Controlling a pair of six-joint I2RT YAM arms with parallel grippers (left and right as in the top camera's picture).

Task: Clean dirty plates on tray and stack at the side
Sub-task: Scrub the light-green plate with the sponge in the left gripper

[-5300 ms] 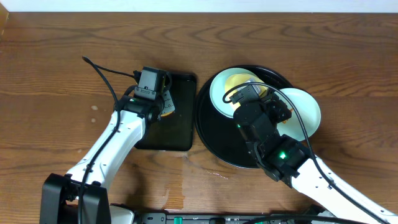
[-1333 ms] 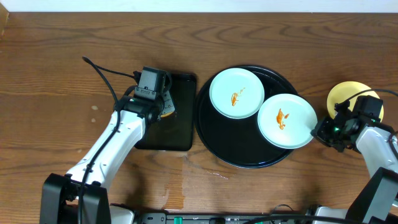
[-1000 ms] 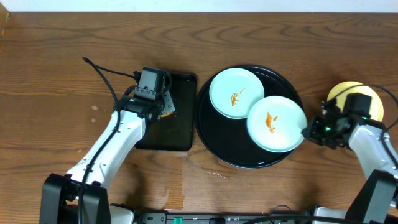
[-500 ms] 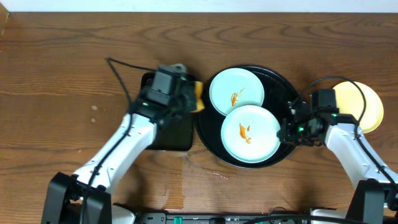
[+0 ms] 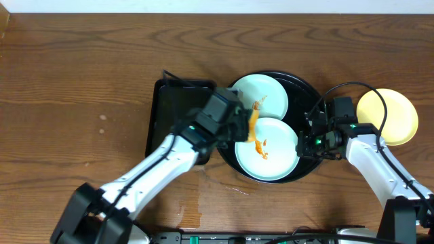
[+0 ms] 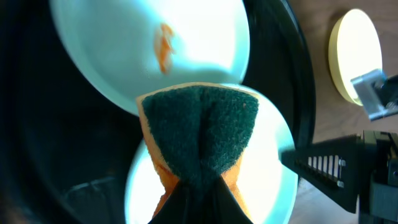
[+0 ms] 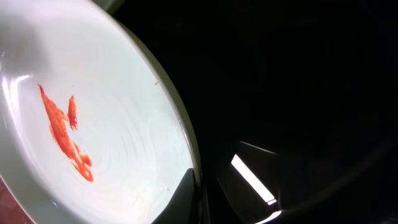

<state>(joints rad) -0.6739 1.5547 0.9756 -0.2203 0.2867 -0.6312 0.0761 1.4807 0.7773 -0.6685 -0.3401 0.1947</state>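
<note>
Across the brown wooden bench (image 5: 68,81), biggest first: the round tray (image 5: 304,91), glossy black, sits right of centre, and the rectangular tray (image 5: 173,112), also black, lies just beside its left edge. The left arm (image 5: 156,163) cuts diagonally over both, hiding the rectangular tray's lower right corner and the round tray's left rim.

On to the plates! The rear mint plate (image 5: 271,95) lies at the back of the round tray, showing an orange streak (image 5: 260,102). The front mint plate (image 5: 274,163) lies at the tray's near side, with an orange smear (image 5: 261,149) close to its middle. Their rims meet under the sponge, and I cannot tell which one lies on top. The yellow plate (image 5: 390,115) sits off the tray, on the bench to the right, with a black cable (image 5: 359,87) looping over its left edge.

The left tool (image 6: 198,186) is pinched tight on the sponge (image 6: 199,134), green scouring face out and orange body folded behind, held above the join of the two mint plates. The right tool (image 5: 308,142) is clamped on the right rim of the front mint plate, one finger over it and one under.

Half a second ago the left tool and sponge were still at the rectangular tray's right edge; now they are over the round tray. Just over a second ago the front mint plate hung over the tray's right rim; now it lies inside. The yellow plate has not moved.
</note>
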